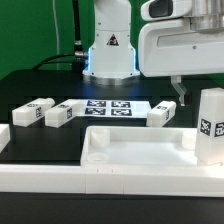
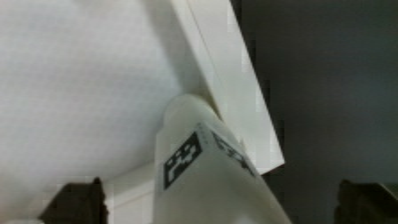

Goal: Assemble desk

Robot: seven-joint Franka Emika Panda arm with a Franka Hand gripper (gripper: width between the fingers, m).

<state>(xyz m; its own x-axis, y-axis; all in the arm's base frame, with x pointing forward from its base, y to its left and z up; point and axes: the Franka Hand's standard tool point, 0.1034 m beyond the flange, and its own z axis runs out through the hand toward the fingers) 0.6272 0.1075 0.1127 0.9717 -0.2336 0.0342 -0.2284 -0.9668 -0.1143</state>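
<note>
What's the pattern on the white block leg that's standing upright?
Small black-and-white square tags on the upright white block leg, clearest in the exterior view.

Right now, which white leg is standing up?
The leg on the exterior view's far right: it stands upright, while the other three lie flat on the black table.

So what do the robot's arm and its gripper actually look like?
The arm is glossy white and rounded, with a dark triangular sticker on its base and a blue glow beneath it. Black cables run off beside the base. The gripper is a boxy white housing with a grey underside and two slim dark fingers.
</note>
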